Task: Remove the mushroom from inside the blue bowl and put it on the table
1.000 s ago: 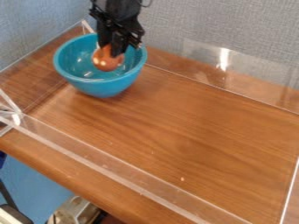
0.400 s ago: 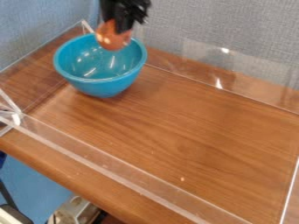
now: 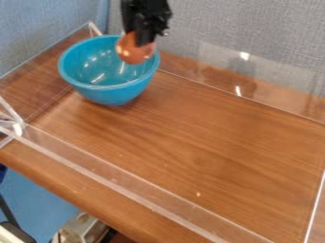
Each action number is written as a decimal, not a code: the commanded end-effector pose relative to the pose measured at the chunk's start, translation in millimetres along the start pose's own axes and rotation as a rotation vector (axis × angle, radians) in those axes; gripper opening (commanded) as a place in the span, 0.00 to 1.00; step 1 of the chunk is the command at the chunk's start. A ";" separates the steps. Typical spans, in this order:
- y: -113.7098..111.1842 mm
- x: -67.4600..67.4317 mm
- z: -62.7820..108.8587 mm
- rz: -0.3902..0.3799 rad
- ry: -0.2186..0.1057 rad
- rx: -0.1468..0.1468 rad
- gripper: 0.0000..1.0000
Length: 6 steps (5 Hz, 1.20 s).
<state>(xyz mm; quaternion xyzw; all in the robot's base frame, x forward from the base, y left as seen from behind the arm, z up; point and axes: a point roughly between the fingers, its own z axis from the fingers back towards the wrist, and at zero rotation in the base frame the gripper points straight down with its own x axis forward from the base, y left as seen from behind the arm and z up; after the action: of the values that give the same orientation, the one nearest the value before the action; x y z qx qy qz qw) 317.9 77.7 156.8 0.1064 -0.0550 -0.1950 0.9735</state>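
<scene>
Camera view: single high angle across the counter, pincer at top left.
Pincer (image 3: 137, 45): dark, pointing down, clenched on the mushroom, hanging over the bowl's far right rim.
Mushroom (image 3: 132, 46): small rounded orange-tan piece between the black fingers, clear of the bowl's inside; stem not made out.
Bowl (image 3: 102, 68): round, deep, turquoise, glossy and smooth inside; nothing visible in it; standing on the counter near the back left corner.
Counter (image 3: 191, 123): reddish-brown wood with visible grain, shiny; wide bare stretch to the right of the bowl and toward the camera.
Walls (image 3: 273, 71): low clear acrylic around the counter's edge, catching glare at the back right.
Step in hand: lift-out looks done; carrying the mushroom away from the bowl, judged from its place above the rim.
Next move calls for: travel sideways past the rim onto open wood, then lowering until the mushroom meets the surface before letting go.
Handling: rounded shape likely to roll on the slick top if dropped from a height.
</scene>
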 end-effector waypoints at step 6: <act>-178.4 35.7 -57.8 -0.520 -0.053 -0.105 0.00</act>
<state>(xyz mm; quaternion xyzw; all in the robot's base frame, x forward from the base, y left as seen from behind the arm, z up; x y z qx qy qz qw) 288.6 -84.3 51.5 0.0594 -0.0224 -0.4439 0.8938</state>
